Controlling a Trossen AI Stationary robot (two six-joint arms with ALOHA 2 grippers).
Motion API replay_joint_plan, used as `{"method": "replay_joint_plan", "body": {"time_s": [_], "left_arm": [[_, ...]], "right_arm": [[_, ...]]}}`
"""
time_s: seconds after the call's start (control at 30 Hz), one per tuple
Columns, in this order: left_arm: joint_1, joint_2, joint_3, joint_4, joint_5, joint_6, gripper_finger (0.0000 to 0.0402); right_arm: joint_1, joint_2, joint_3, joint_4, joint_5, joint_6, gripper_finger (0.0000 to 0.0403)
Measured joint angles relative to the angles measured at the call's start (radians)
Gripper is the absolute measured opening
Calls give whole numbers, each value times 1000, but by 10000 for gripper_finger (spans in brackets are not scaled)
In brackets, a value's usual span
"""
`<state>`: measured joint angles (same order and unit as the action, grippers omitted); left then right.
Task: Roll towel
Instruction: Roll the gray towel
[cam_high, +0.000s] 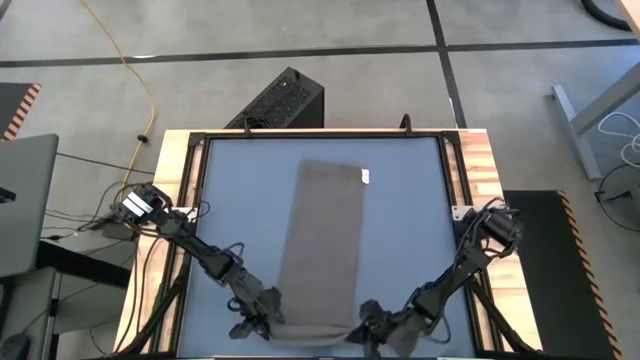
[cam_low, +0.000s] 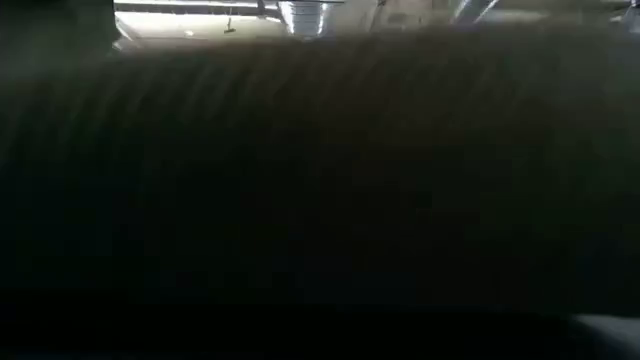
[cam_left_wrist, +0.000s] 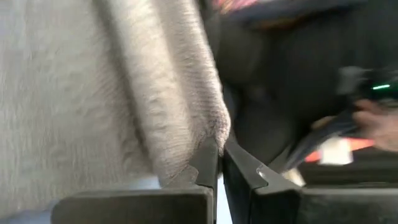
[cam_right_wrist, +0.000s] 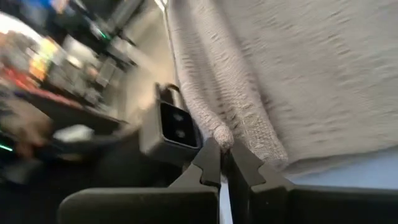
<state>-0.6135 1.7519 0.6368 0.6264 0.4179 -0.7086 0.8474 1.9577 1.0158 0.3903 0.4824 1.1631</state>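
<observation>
My towel (cam_high: 322, 250) lies long and flat on the blue table (cam_high: 410, 220), running from about 12 o'clock down to 6 o'clock. Its little white tag (cam_high: 365, 177) sits at the far end, up near 1 o'clock. The near end, at 6 o'clock, is where I am working.

My left gripper (cam_high: 262, 318) is at about 7 o'clock, pinched tight on the left corner of the near edge. In my left wrist view the fingers (cam_left_wrist: 208, 165) are squeezed together with the cloth corner caught between them. My right gripper (cam_high: 368, 322) is at about 5 o'clock, and its fingers (cam_right_wrist: 210, 163) are nipped shut on the right corner the same way.

I think I am just starting the roll. To do it well, I should lift both corners only a little and turn them over toward 12 o'clock together. If one side goes faster, the roll will come out crooked. I should keep the edge straight and snug, so the first turn is small and tight.

The low view is blocked by dark cloth.
</observation>
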Motion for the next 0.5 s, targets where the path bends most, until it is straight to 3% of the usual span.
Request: {"method": "replay_joint_plan", "body": {"time_s": [0.07,0.2,0.3,0.5], "left_arm": [[-1,0,-48,184,-3,-21,0],[0,0,-210,462,-146,-145,0],[-10,0,-276,475,-245,-207,0],[-16,-4,-248,334,-261,-222,0]], "right_arm": [[3,-26,-76,108,14,69,22],[-4,-35,-185,239,29,208,22],[-28,-35,-200,225,-14,258,22],[-90,-41,-186,121,-162,285,22]]}}
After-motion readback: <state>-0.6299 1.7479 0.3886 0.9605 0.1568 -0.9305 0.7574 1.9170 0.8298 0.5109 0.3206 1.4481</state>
